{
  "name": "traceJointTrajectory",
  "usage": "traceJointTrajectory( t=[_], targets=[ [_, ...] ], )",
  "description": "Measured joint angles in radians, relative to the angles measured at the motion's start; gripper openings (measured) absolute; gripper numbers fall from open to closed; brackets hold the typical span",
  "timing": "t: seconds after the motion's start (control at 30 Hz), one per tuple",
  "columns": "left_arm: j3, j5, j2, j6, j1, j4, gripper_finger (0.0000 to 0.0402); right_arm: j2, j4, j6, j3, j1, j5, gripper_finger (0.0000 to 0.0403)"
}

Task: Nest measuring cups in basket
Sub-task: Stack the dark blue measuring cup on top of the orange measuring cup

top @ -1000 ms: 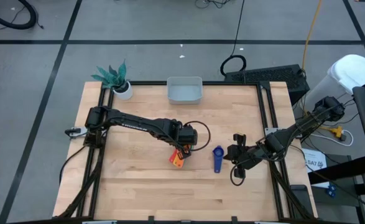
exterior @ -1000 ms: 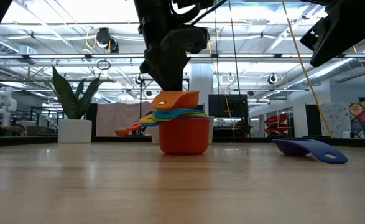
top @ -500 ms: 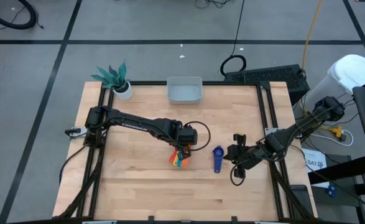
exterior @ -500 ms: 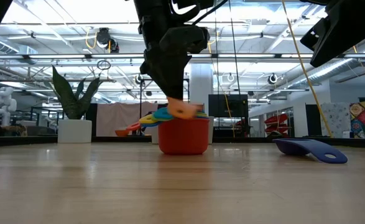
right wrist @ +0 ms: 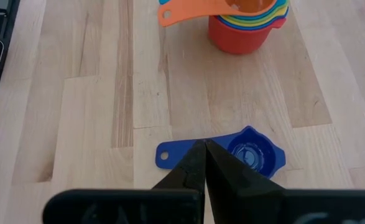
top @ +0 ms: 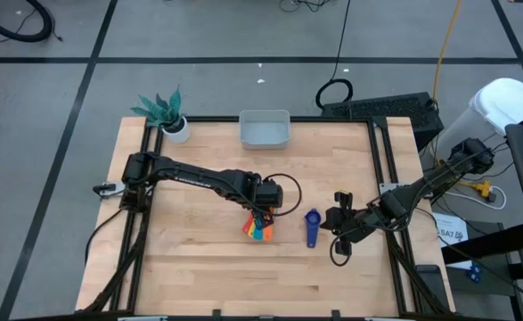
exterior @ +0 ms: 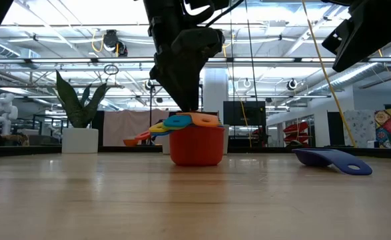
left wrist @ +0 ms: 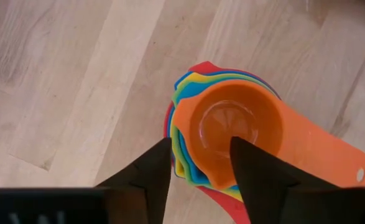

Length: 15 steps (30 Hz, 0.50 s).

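Left gripper [left wrist: 198,165], fingers spread and empty, hangs over the nested stack of plastic measuring cups [top: 258,229]; its small orange cup [left wrist: 235,127], tilted half a second ago, now sits level inside. Right gripper [right wrist: 204,163], fingers pressed together, is beside the dark blue cup [right wrist: 250,155], right of the stack.

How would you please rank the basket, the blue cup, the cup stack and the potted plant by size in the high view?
1. Basket.
2. Potted plant, leaves included.
3 and 4. Blue cup with its handle and cup stack look about alike; I would not rank them.
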Motion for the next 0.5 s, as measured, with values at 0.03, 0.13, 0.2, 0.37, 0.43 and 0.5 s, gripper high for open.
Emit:
traceJointTrajectory(
  t=[0.03, 0.13, 0.2, 0.37, 0.43, 0.5],
  targets=[
    [0.000, 0.000, 0.000, 0.000, 0.001, 0.000, 0.0171, 0.000, 0.000, 0.003, 0.000, 0.000, 0.000, 0.0000],
    [0.000, 0.000, 0.000, 0.000, 0.001, 0.000, 0.0172, 0.000, -0.001, 0.003, 0.000, 0.000, -0.001, 0.0000],
    [0.000, 0.000, 0.000, 0.000, 0.001, 0.000, 0.0173, 0.000, -0.001, 0.003, 0.000, 0.000, -0.001, 0.0000],
    [0.000, -0.008, -0.008, 0.000, 0.002, 0.002, 0.0173, 0.000, 0.003, 0.001, -0.012, 0.000, 0.000, 0.0000],
    [0.000, -0.010, -0.017, 0.001, 0.002, 0.000, 0.0173, 0.000, 0.001, 0.004, -0.037, 0.000, 0.000, 0.0000],
    [0.000, -0.019, -0.025, 0.002, 0.002, 0.014, 0.0173, 0.000, 0.001, 0.026, -0.073, 0.000, 0.000, 0.0000]
  ],
)
